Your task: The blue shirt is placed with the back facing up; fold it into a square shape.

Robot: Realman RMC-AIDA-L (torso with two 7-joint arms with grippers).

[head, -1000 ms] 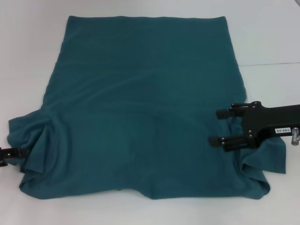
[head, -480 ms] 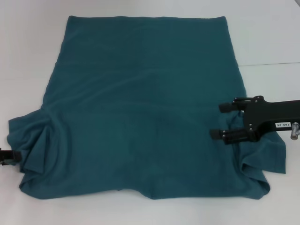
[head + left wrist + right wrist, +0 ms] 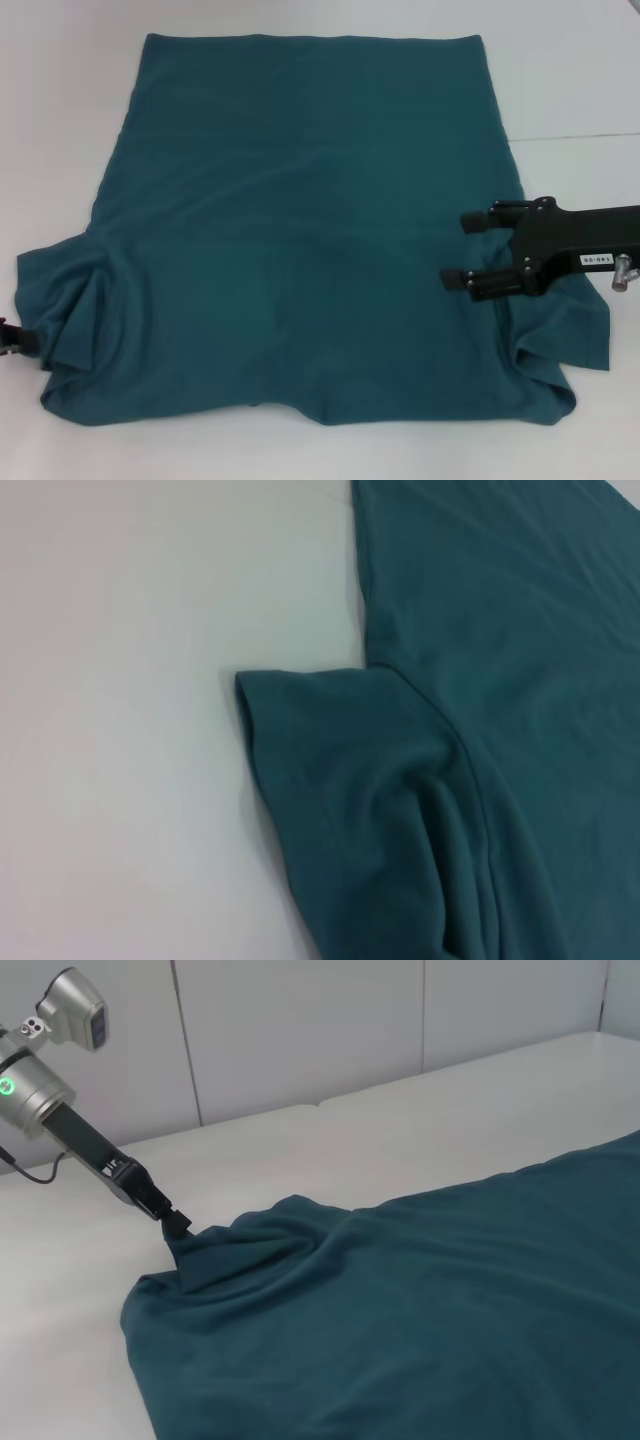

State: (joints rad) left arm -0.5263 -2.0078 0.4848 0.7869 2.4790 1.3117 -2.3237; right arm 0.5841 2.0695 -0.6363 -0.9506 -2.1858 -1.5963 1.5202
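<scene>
The blue shirt (image 3: 300, 220) lies spread flat on the white table (image 3: 60, 120), its straight hem at the far side and its sleeves toward me. My right gripper (image 3: 458, 250) hovers open over the shirt's right side, just inside the right sleeve (image 3: 570, 330), with nothing between its fingers. My left gripper (image 3: 12, 340) barely shows at the left edge, at the bunched left sleeve (image 3: 70, 300). In the right wrist view the left gripper (image 3: 178, 1226) is shut on a peak of sleeve fabric on the shirt (image 3: 450, 1310). In the left wrist view the sleeve (image 3: 330, 770) shows with the side of the shirt body and the white table.
White table surface surrounds the shirt on all sides, with a seam line (image 3: 580, 135) at the right. Pale wall panels (image 3: 300, 1030) stand behind the table on the left arm's side.
My right gripper has drifted a little toward the far side over the shirt, still open. The left gripper has slid leftward, almost out of the head view.
</scene>
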